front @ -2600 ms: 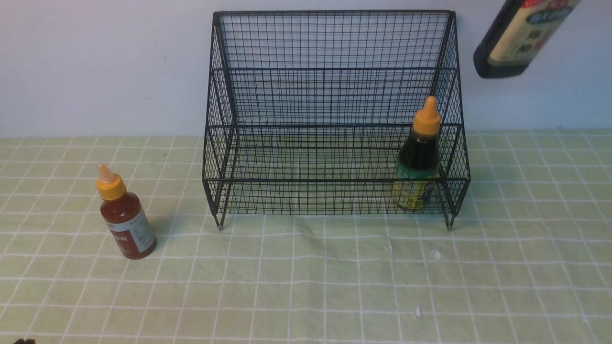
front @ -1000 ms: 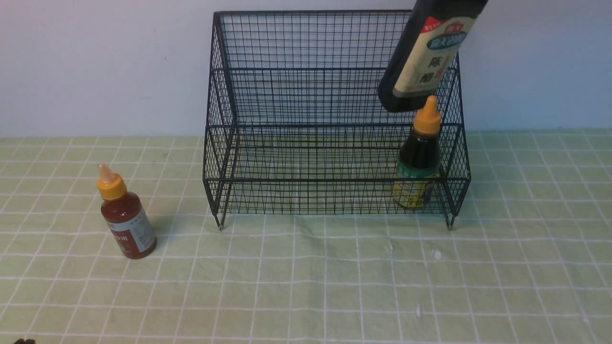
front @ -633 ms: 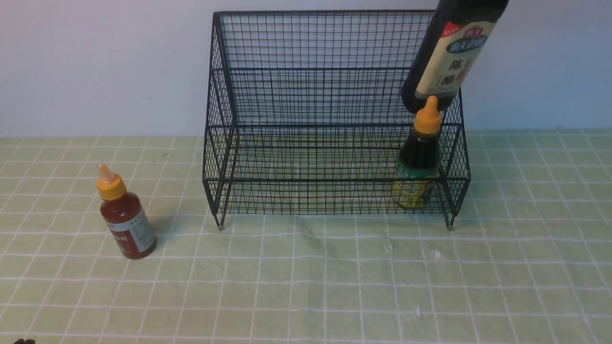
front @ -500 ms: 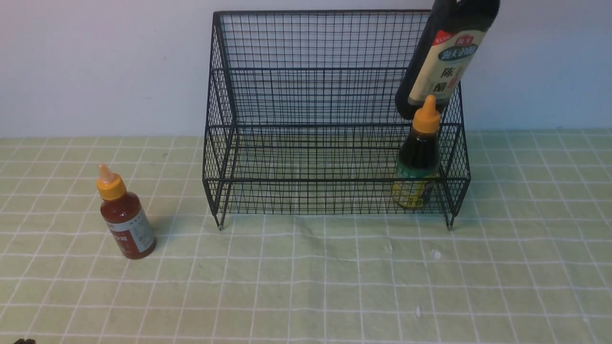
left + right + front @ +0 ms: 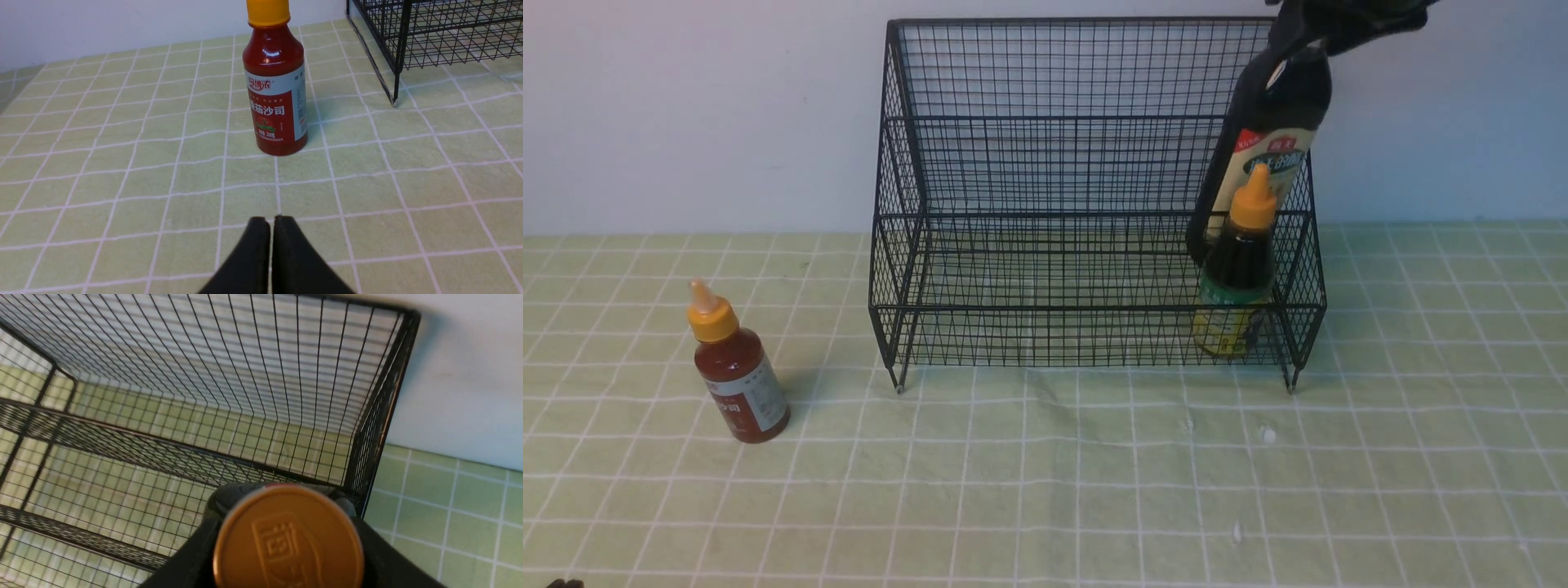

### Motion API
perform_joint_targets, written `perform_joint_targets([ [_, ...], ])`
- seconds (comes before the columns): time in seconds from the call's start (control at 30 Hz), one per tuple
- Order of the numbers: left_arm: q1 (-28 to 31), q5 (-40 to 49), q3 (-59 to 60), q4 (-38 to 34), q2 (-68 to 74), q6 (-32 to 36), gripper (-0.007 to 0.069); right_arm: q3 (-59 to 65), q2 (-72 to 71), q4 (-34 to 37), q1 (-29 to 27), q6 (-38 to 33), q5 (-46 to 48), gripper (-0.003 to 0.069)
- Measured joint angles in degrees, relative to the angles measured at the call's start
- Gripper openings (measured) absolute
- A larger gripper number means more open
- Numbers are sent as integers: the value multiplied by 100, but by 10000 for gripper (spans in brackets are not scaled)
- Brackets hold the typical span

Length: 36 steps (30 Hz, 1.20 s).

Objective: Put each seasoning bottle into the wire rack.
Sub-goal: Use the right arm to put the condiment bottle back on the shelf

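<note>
The black wire rack [image 5: 1054, 309] stands at the back middle of the table. A small dark seasoning bottle with an orange nozzle cap [image 5: 1240, 269] stands upright in the rack's right front corner. Just behind it, a tall dark bottle with a cream label [image 5: 1278, 139] hangs tilted, its base low inside the rack. My right gripper [image 5: 1319, 28] is shut on that bottle's neck, and its tan cap [image 5: 288, 539] sits between my fingers. The small red-brown bottle [image 5: 737, 376] stands on the cloth left of the rack. Well in front of this bottle [image 5: 276, 90], my left gripper [image 5: 270, 222] is shut and empty.
A green checked cloth [image 5: 1045, 474] covers the table. A pale wall [image 5: 686, 106] rises right behind the rack. The rack's left front foot [image 5: 393, 102] stands close to the red-brown bottle. The rack's right back corner post [image 5: 380, 404] is near the tall bottle.
The tall bottle has swung in from the upper right and come down into the rack's right end, behind the small dark bottle. The left gripper and the red-brown bottle have not moved.
</note>
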State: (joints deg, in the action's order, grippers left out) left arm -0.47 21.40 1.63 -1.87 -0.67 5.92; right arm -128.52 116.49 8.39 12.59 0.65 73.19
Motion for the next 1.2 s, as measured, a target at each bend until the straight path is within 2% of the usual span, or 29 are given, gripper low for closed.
perform_joint_targets([
  [0.37,0,0,0,0,0,-103,-6,-21,193,65,0,-25,13,345],
  [0.43,0,0,0,0,0,-105,-6,-21,193,147,0,-25,-23,382],
  [0.53,0,0,0,0,0,-105,-6,-32,181,236,5,-6,-78,479],
  [0.67,0,0,0,0,0,-105,-6,-41,68,236,5,-4,-90,557],
  [0.8,0,0,0,0,0,-110,-6,-213,-146,198,5,16,-51,580],
  [1.03,0,0,0,0,0,-110,-6,-857,-935,-393,5,16,6,567],
  [1.13,0,0,0,0,0,-110,-6,-1047,-1564,-597,5,29,12,505],
  [1.17,0,0,0,0,0,-110,-6,-1047,-1611,-597,5,29,12,505],
  [1.2,0,0,0,0,0,-117,-6,-1071,-2005,-638,5,55,18,435],
])
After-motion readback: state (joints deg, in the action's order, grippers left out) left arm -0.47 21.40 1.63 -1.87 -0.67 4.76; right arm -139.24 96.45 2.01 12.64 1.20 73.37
